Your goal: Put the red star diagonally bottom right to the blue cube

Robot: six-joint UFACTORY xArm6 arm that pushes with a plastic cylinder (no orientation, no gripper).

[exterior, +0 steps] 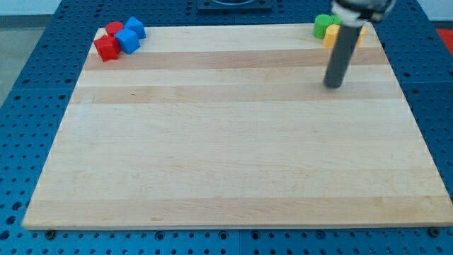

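Observation:
The red star lies at the board's top left corner, touching a blue cube on its right. A second red block and a second blue block sit just above them in the same tight cluster. My tip stands on the board at the top right, far to the right of the cluster and touching no block.
A green block and a yellow block, partly hidden behind the rod, sit at the board's top right corner. The wooden board lies on a blue perforated table.

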